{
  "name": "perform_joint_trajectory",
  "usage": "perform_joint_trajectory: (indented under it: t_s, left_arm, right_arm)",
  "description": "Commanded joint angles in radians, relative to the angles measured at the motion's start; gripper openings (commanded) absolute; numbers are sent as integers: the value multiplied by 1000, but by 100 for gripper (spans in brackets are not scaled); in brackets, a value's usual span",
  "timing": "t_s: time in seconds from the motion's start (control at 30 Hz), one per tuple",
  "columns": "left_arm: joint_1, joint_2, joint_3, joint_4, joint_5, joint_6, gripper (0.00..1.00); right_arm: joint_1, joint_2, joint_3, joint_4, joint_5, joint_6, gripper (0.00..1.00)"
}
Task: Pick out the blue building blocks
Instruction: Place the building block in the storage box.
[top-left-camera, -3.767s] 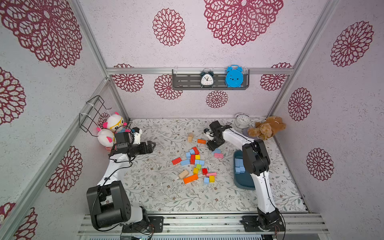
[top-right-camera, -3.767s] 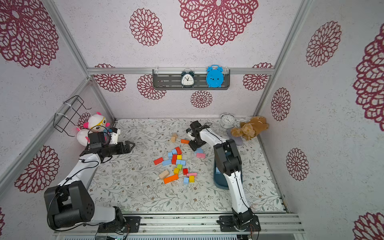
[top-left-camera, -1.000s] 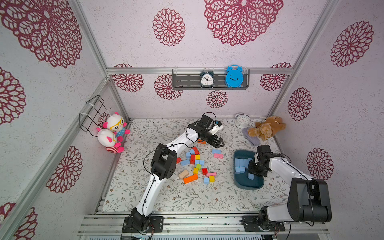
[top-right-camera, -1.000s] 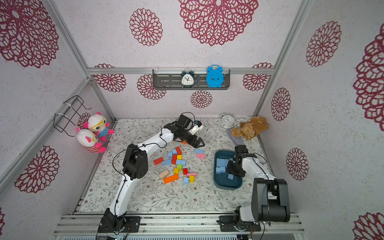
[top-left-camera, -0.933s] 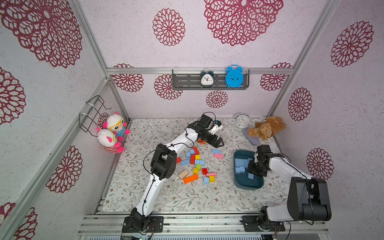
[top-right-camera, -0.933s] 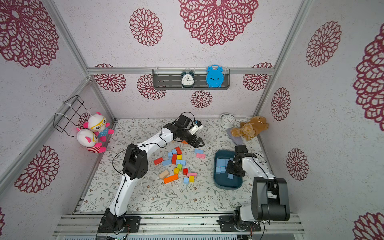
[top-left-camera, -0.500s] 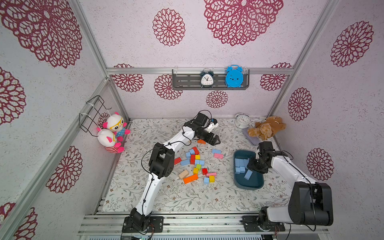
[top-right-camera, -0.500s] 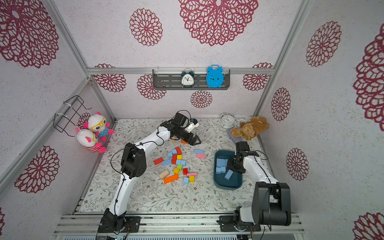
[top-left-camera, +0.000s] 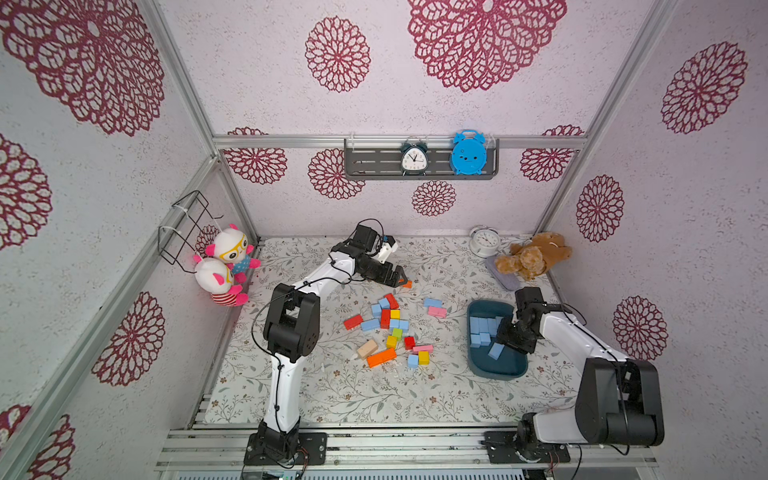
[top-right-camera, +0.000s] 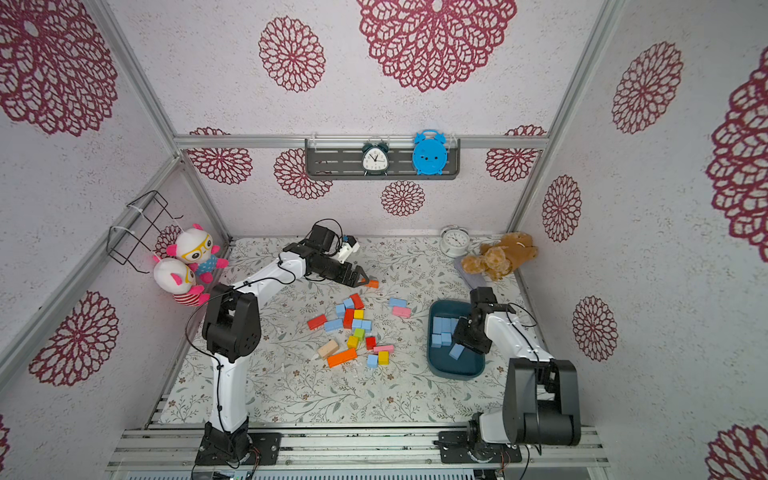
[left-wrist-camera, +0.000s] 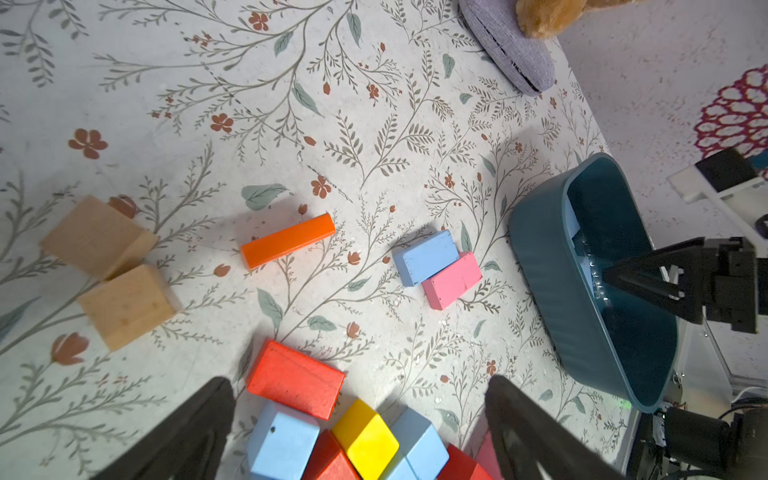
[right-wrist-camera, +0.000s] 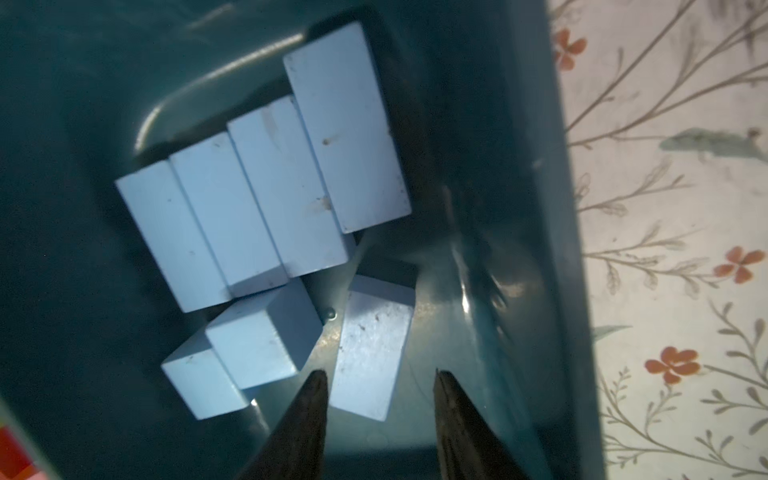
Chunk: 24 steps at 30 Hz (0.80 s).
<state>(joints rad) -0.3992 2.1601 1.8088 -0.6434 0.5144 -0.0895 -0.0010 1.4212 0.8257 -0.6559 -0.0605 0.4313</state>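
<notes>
In both top views, the teal tub (top-left-camera: 494, 376) (top-right-camera: 455, 374) sits on the flowery surface (top-left-camera: 332, 390) by the right arm. Blue blocks (top-left-camera: 482, 328) lie inside it. A tilted blue brick (top-left-camera: 496, 350) lies in the tub too, just under the right hand (top-left-camera: 509, 340). Out on the surface we count seven blue ones. Six are in the mixed pile (top-left-camera: 390, 328) and one touches a pink brick (top-left-camera: 437, 311). The left hand (top-left-camera: 400, 279) hovers beside an orange brick (top-left-camera: 407, 284), just past the far end of the pile.

In the left wrist view, the left hand (left-wrist-camera: 357, 380) is wide open and holds nothing. Between its fingers (left-wrist-camera: 187, 428) we see at least two blue blocks (left-wrist-camera: 282, 440), one yellow cube (left-wrist-camera: 365, 432) and some red blocks (left-wrist-camera: 295, 378). Farther out lie one blue one touching the pink brick (left-wrist-camera: 453, 280), the orange brick (left-wrist-camera: 286, 241) and two tan blocks (left-wrist-camera: 95, 237). The teal tub (left-wrist-camera: 552, 291) stands off to the side.

In the right wrist view, we count seven blue blocks (right-wrist-camera: 286, 187) in the teal tub (right-wrist-camera: 519, 208). Four long ones lie side by side, and two short ones lie next to them. The tilted blue brick (right-wrist-camera: 374, 332) has its end between the tips of the right hand (right-wrist-camera: 379, 374). That hand is partly open and not squeezing, and we see a gap on one side of the brick.
</notes>
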Motion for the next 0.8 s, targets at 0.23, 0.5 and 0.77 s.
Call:
perform_joint_trajectory:
  t_s: [0.23,0.5,0.77]
  left_arm:
    - [-5,5,-8,67,19,-41,98]
    - [3,16,9,64,12,-32,98]
    - [3,14,7,55,6,-18,98]
  right_arm:
    - [1,106,19,16,11,-25,36]
    - [1,187,88,-91,114,-111,28]
    - [1,213,168,-159,203,-159,35]
